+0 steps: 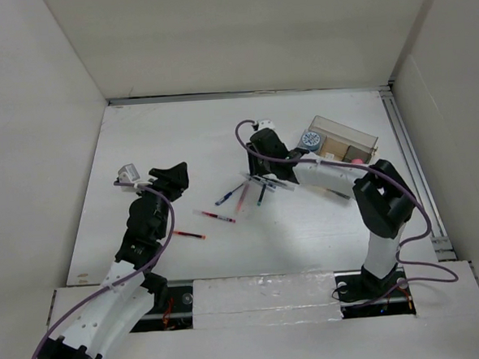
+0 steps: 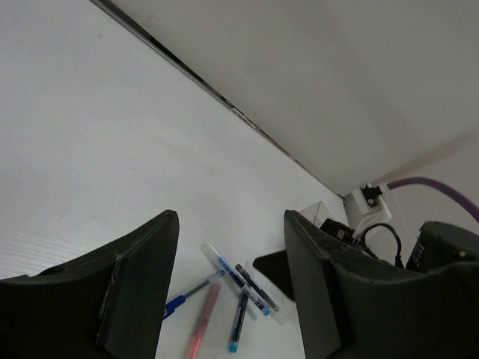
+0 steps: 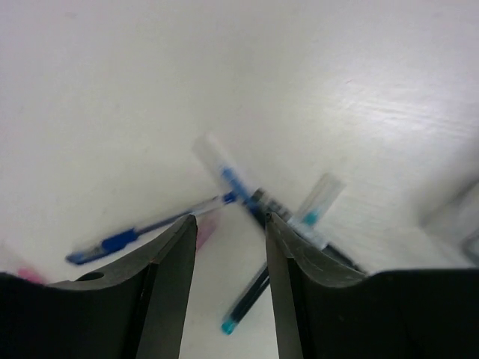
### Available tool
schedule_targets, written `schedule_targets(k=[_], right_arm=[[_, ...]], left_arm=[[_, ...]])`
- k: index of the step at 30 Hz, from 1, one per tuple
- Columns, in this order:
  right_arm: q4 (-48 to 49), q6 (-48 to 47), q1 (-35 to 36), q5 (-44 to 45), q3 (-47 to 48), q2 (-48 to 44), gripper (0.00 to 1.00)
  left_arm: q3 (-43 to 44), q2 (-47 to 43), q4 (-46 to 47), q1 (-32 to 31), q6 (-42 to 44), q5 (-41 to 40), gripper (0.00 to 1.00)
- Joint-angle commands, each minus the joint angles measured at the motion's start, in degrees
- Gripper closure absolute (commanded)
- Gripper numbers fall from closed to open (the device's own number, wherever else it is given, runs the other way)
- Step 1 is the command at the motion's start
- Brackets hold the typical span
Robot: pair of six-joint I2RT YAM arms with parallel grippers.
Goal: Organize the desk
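worktop [image 1: 308, 232], white with thin rails along its edges, spreads out ahead of both arms. a loose cluster of pens [image 1: 248, 191] lies crossed near its middle, and two red pens [image 1: 216, 217] lie apart to the left of the cluster. a clear tray [image 1: 347, 143] sits toward the far right. right jaws hang spread just over the cluster, pinching nothing. left jaws stand wide apart and empty, well to the left.
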Motion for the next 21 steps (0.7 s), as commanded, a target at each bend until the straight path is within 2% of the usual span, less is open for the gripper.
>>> schedule_targets(k=[1,5,9,21], right_arm=[[-0.99,-3.93,-1.78,1.88,4.08,1.88,0.53],[-2.92,-3.58,-3.19,3.99,4.35,3.81,0.53],[-3.44,-3.31,-5.73,2.25,3.21,4.25,0.56],[-6.60,-2.61,-5.74,-0.22,3.02,5.83,0.57]], left_arm=[[1.08,-0.77,1.63,-0.16,0.31,0.29,0.46],[0.99,-0.59,1.81,-0.16,0.40,0.82,0.46],[0.73,0.02,2.60,-0.16,0.58,1.43,0.46],[0.99,1.60,2.86,-0.16,0.75,1.70,0.46]])
